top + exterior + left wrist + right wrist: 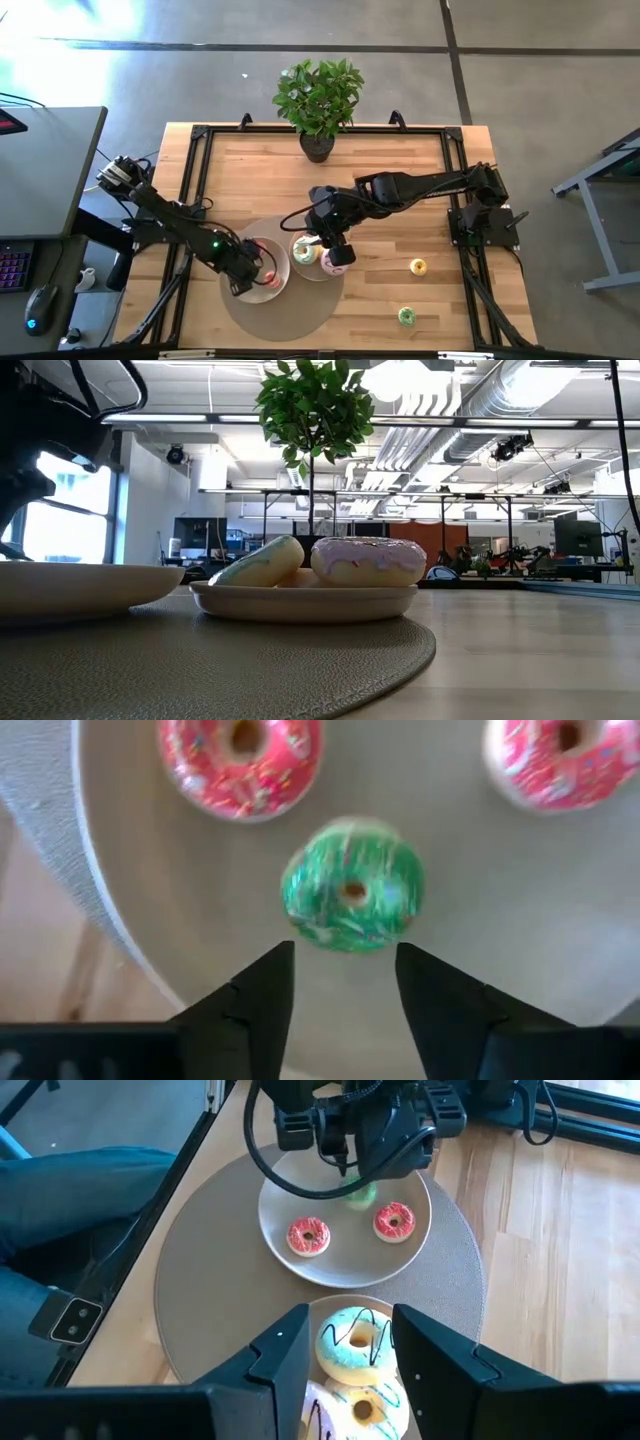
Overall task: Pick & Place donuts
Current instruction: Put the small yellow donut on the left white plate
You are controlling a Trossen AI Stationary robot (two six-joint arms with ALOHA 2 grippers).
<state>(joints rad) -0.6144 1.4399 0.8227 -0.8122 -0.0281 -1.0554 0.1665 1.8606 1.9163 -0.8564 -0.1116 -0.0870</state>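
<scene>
Directly ahead of your left gripper [343, 988], the small green sprinkled ring donut [351, 886] lies flat, centred between its parted fingers. Your right gripper [350, 1342] hovers above the white-green iced donut [353, 1342], fingers apart.

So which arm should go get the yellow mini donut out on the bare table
Probably the right. The yellow donut lies on the right arm's side, near the right gripper, which hangs open over the nearer plate. The left gripper, open, is across the mat over the green donut.

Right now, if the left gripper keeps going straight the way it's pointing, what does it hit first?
Most likely the green mini donut lying on the plate. The left gripper is open and the donut sits just ahead of the gap; how far ahead is hard to judge.
</scene>
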